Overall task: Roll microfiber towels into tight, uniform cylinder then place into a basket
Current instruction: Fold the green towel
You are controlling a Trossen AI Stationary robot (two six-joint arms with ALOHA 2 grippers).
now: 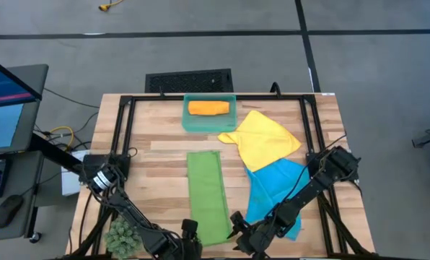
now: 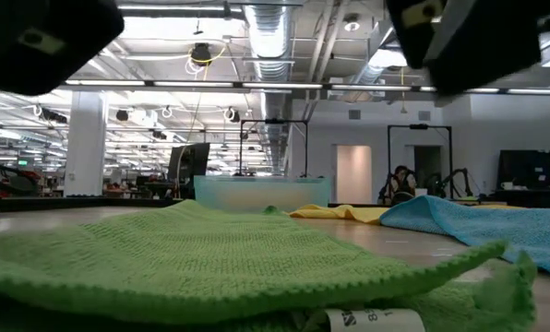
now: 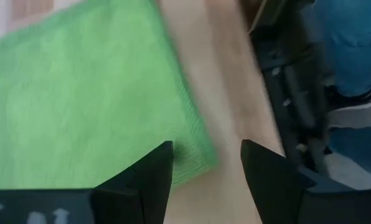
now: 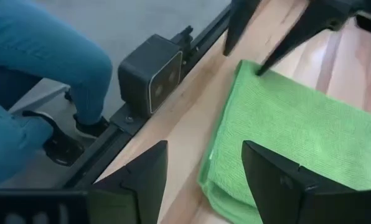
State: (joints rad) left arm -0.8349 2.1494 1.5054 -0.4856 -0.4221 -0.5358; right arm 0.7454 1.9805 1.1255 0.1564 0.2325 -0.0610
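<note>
Towels: orange towel (image 1: 208, 108) rolled, lying in basket (image 1: 188, 121) at 12 o'clock. Green towel (image 1: 207, 195) folded into a strip at centre, unrolled; yellow towel (image 1: 265, 141) and blue towel (image 1: 276, 191) loose toward 3 o'clock. Left gripper (image 1: 191, 232) and right gripper (image 1: 238, 225) at its 6 o'clock end, jaws open, empty.

Wooden table (image 1: 150, 137), green towel (image 1: 208, 195), yellow towel (image 1: 265, 141), blue towel (image 1: 276, 189), basket (image 1: 210, 120), plant ball (image 1: 123, 237)
</note>
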